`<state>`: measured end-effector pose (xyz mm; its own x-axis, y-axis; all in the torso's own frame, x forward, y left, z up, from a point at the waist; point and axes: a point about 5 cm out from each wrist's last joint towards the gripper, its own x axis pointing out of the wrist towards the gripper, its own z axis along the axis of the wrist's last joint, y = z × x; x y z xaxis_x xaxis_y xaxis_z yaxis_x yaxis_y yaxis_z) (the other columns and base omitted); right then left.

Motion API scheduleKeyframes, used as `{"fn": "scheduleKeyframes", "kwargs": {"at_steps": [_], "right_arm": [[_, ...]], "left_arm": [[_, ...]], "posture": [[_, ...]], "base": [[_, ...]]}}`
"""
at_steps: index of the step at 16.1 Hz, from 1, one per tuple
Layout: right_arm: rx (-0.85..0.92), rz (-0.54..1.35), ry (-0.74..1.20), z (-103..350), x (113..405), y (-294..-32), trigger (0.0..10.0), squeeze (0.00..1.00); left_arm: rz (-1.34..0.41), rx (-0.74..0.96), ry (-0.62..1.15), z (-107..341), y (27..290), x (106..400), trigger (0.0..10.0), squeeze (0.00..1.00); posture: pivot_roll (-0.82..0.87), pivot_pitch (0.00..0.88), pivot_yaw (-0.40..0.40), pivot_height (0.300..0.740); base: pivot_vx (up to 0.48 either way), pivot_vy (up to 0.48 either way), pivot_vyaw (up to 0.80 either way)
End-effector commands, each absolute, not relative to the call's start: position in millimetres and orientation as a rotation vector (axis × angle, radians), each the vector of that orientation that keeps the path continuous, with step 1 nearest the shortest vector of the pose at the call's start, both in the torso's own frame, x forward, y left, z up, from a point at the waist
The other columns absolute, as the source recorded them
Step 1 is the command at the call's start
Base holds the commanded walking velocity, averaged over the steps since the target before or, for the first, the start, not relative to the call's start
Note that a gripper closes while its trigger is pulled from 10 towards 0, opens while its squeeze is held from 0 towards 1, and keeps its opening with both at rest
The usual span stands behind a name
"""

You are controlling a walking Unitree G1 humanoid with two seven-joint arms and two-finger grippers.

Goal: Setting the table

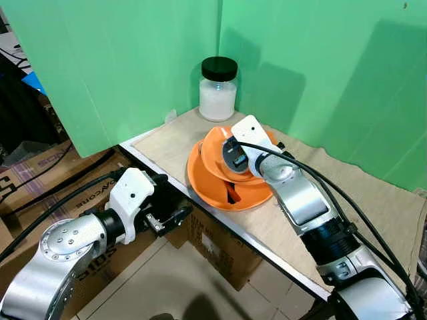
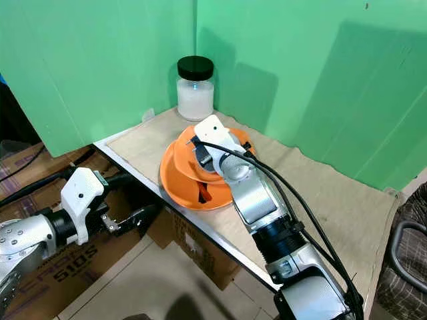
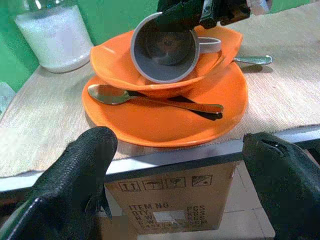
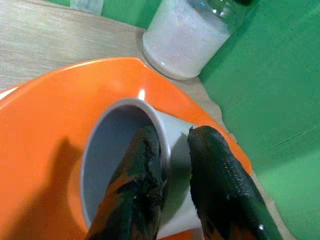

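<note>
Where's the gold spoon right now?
The gold spoon lies on the orange plate, tucked under the orange bowl that holds the grey cup, near the table's front edge.

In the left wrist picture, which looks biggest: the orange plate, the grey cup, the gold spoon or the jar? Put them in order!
Biggest to smallest, as they look:
1. Orange plate
2. Grey cup, pinched by the right claw
3. Jar, but it is cut off and farther back, so cup versus jar is unsure
4. Gold spoon, longest after the plate, though thin.

The cardboard box (image 3: 170, 200) under the table edge reads "ITEM NO." and "PCS", below handling symbols. Another box (image 2: 60, 263) by the floor shows "5105".
</note>
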<state>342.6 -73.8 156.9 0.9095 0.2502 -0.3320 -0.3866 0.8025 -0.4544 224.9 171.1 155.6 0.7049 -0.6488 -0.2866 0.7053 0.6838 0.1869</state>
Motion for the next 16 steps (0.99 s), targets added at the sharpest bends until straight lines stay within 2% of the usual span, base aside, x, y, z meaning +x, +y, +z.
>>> {"fn": "scheduleKeyframes", "kwargs": {"at_steps": [1,8,16], "right_arm": [[-0.533,0.338,0.236,165,346,-77,0.0,0.0],[-0.538,0.354,0.24,163,345,-79,0.0,0.0],[-0.405,0.394,0.11,179,341,-92,0.0,0.0]], "left_arm": [[-0.764,0.307,0.199,157,170,227,10.0,0.0],[-0.775,0.316,0.195,157,170,230,10.0,0.0],[-0.762,0.321,0.183,159,171,232,10.0,0.0]], "posture": [[0.08,0.0,-0.038,0.74],[0.08,0.0,-0.027,0.74],[0.09,0.0,-0.034,0.74]], "base": [[0.0,0.0,0.0],[0.0,0.0,0.0],[0.0,0.0,0.0]]}}
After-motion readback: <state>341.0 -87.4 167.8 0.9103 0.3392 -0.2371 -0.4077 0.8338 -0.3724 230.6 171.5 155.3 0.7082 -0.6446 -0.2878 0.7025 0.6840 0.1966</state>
